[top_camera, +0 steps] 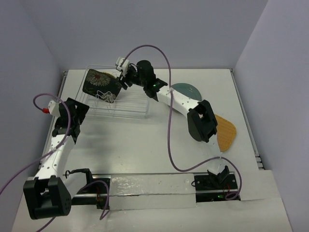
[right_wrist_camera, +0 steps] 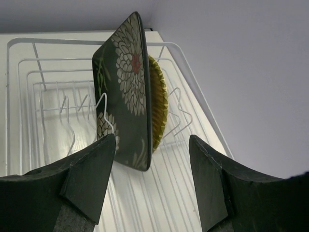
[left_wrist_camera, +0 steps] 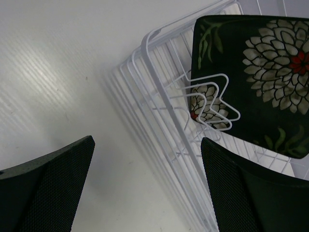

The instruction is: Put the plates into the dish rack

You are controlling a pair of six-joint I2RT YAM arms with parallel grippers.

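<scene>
From above, we are holding the right pincer [top_camera: 121, 81] open at the rack [top_camera: 133, 105], far left. The teal plate [top_camera: 186, 89] and orange plate [top_camera: 226, 133] are lying on the desk [top_camera: 145, 145], right.

Left wrist: our left pincer [left_wrist_camera: 147, 159] is gaping, empty.

Right wrist: dividers are propping the black plate [right_wrist_camera: 128, 92] upright beside the yellow plate [right_wrist_camera: 159, 104].
</scene>
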